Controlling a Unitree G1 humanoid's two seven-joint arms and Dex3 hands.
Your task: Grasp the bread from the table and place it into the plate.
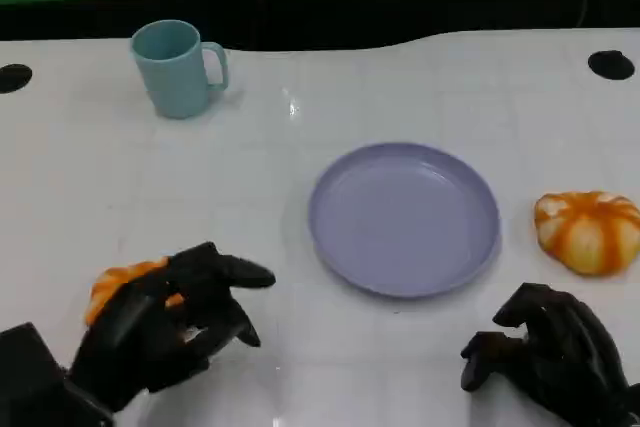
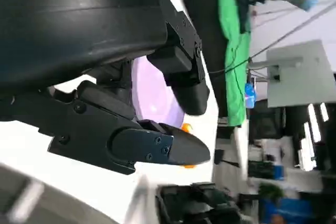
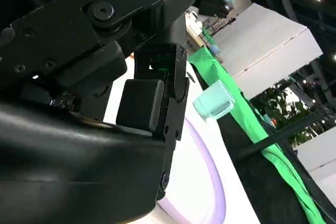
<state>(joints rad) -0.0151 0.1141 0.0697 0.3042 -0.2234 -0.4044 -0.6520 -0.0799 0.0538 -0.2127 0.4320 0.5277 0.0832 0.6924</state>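
A white table (image 1: 90, 177) carries one round, smooth lilac plate (image 1: 403, 217). Left of the plate, the left hand (image 1: 175, 322) hovers over one orange bread (image 1: 120, 285) on the table. Right of the plate lies a second glazed, ridged bread (image 1: 588, 231), beyond the empty, curled right hand (image 1: 550, 352). One pale-blue mug (image 1: 178, 68) stands behind the plate.

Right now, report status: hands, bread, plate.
Left hand over a bread at front left, not gripping it. Right hand curled, holding nothing. Second bread right of the plate, apart from it. Plate bare; path unobstructed.
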